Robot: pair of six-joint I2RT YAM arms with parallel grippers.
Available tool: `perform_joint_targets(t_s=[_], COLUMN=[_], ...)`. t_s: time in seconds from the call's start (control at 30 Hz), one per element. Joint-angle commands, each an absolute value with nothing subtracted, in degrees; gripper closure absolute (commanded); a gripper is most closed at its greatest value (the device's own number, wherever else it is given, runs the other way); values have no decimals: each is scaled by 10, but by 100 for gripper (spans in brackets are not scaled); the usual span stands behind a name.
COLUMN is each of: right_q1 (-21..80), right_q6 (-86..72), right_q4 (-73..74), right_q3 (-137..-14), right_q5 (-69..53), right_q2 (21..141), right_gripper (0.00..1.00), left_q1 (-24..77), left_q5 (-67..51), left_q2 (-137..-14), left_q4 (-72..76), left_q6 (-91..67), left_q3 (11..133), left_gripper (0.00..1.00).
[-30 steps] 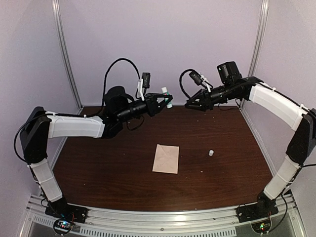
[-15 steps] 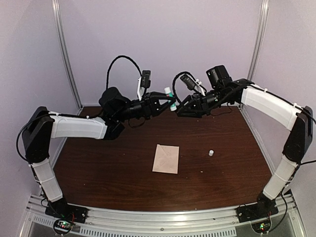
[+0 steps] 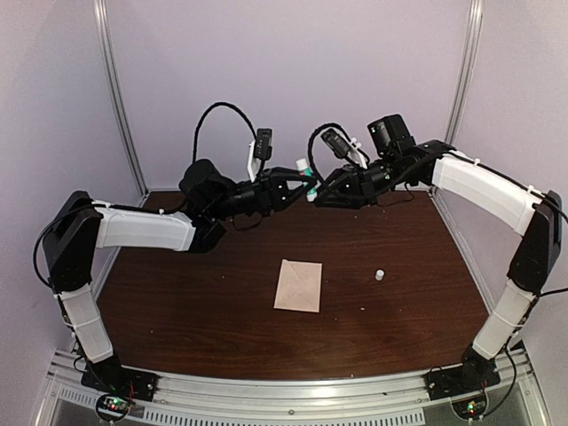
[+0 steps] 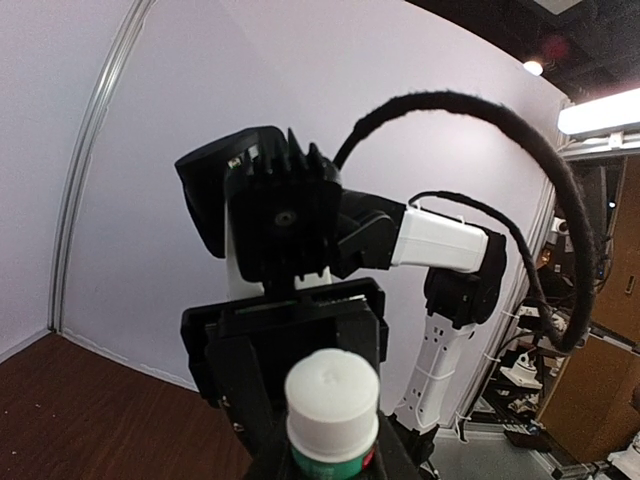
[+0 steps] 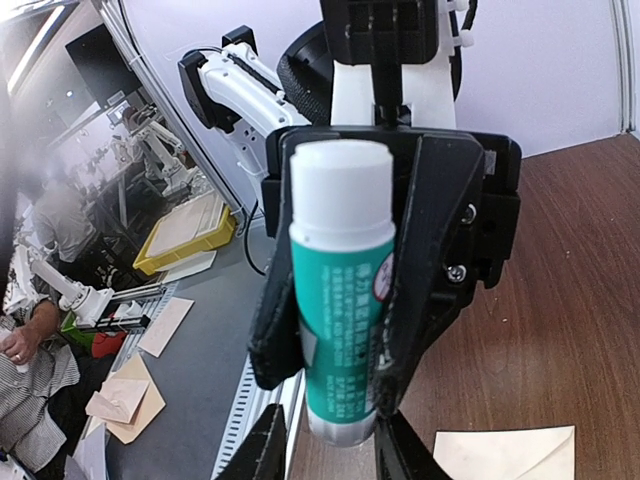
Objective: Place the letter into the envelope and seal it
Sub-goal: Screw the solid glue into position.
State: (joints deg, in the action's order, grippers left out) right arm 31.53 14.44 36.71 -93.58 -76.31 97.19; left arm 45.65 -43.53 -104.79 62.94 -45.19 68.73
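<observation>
Envelope (image 3: 298, 285) lies flat on the table (image 3: 426, 257) with no separate letter showing, so sealing likely remains: left gripper (image 3: 300, 182) clamps a glue stick (image 5: 340, 200), while right gripper (image 5: 330, 448) straddles its end, hold unclear.

Soft even light, fisheye-warped wrist views, blurred left background

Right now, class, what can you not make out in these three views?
The letter: top view shows only the envelope; whether it lies inside is hidden.
The white speck: too small to name, top view.
The glue stick label: blurred, right wrist view.
The right gripper: fingertips cut by that view's bottom edge, so its grip is unclear.
</observation>
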Motion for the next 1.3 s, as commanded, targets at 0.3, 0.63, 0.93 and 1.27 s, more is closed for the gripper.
perform_joint_targets(t_s=[0.3,0.63,0.93,1.27], right_q1=[317,364,326,276], right_q6=[91,119,104,173], right_q4=[325,313,359,397], right_q3=[-959,-973,-957,-938], right_q5=[-736,-68,-433,-669], right_q2=[988,960,936,937], right_gripper=[89,100,51,50], left_q1=[456,529,474,440], left_q5=[-416,119,-139,-424], left_q2=[-1059,-1029,-1023,-1005], left_q4=[626,282,378,425], left_q6=[-447,-414,-361,-331], left_q3=[696,739,721,734], left_gripper=[100,100,100,100])
